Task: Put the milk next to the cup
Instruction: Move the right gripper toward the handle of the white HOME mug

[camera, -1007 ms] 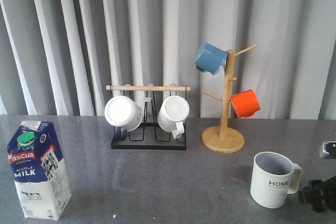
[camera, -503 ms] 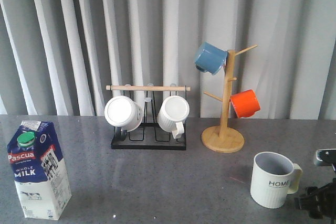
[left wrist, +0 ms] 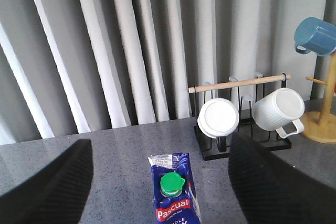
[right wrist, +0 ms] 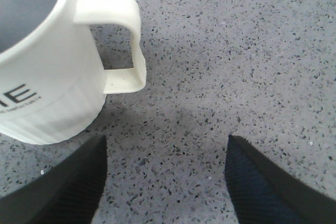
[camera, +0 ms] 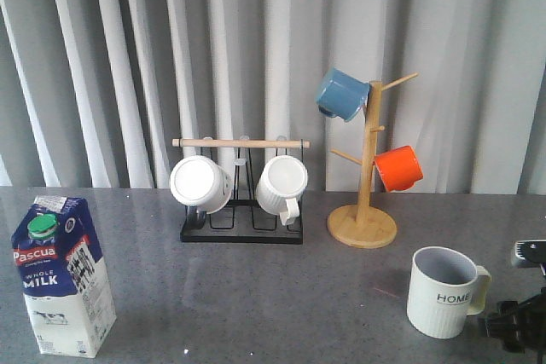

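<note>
The milk [camera: 62, 276], a blue-and-white carton with a green cap, stands upright at the table's front left. In the left wrist view it [left wrist: 175, 192] sits below and between my left gripper's [left wrist: 160, 153] wide-open fingers, not touched. The left gripper is out of the front view. The cup [camera: 441, 291], an off-white ribbed mug lettered HOME, stands at the front right. My right gripper [camera: 512, 330] is low just right of its handle [right wrist: 126, 51], open and empty, its fingers [right wrist: 68, 187] apart over bare table.
A black wire rack [camera: 241, 226] with a wooden bar holds two white mugs [camera: 200, 183] at the back centre. A wooden mug tree [camera: 364, 210] with a blue mug [camera: 341, 94] and an orange mug [camera: 399, 168] stands right of it. Grey curtains hang behind.
My right gripper has barely moved beside the cup's handle, only slightly down. The milk and the cup have not moved.
</note>
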